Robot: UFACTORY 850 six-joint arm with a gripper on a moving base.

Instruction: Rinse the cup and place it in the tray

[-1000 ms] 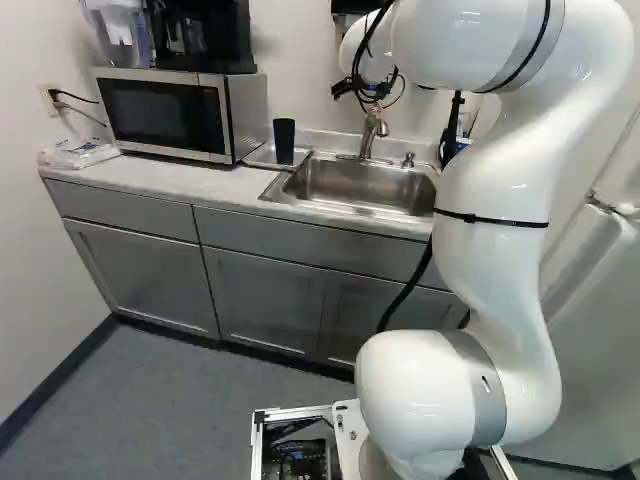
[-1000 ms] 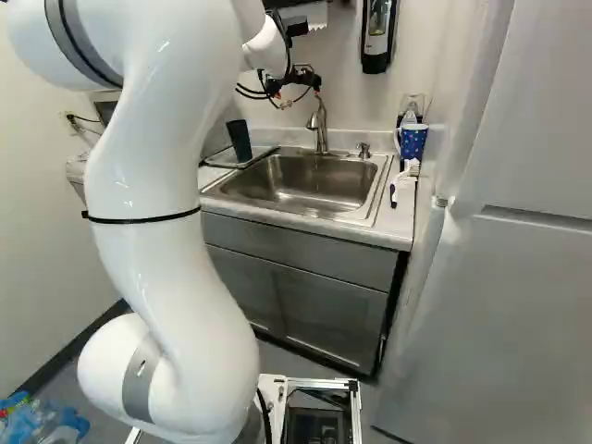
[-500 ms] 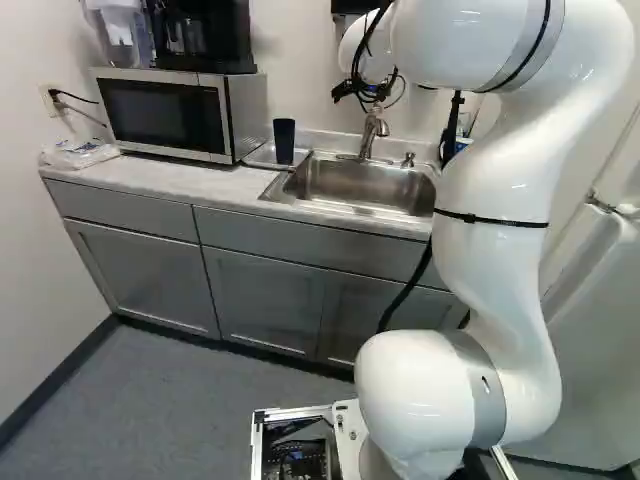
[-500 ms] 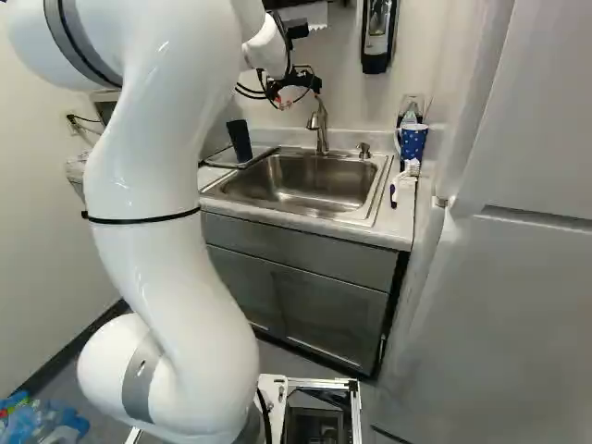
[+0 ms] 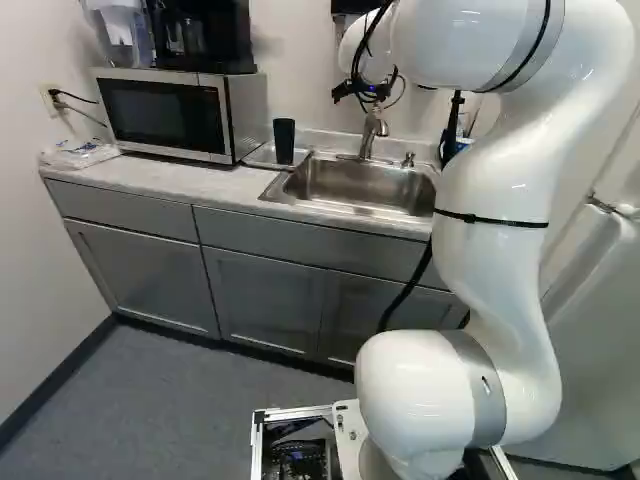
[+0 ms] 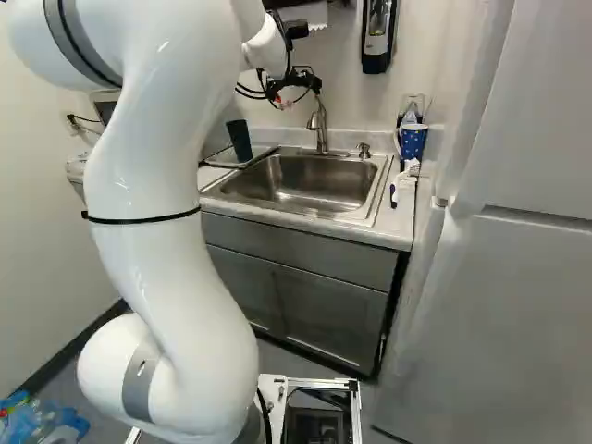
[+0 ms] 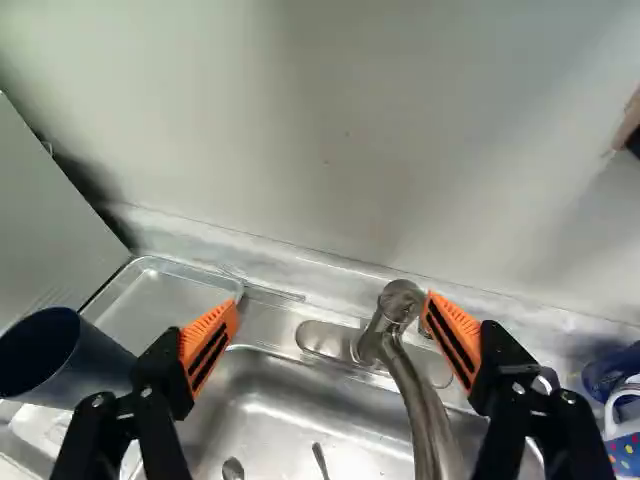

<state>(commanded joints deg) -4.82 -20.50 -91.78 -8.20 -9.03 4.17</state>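
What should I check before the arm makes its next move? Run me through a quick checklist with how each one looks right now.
1. Gripper open: ok, its fingers stand wide apart.
2. Gripper empty: ok, the cup is outside the fingers, beside one of them.
3. Cup upright: ok, it stands on the tray by the sink.
4. Gripper clear of the faucet: cannot tell; in the wrist view the faucet shows between the fingers, nearer one, but the depth gap is unclear.
5. Sink free of loose things: not ok, a spoon lies in it.
6. Cup rinsed: cannot tell, its inside is too dark.
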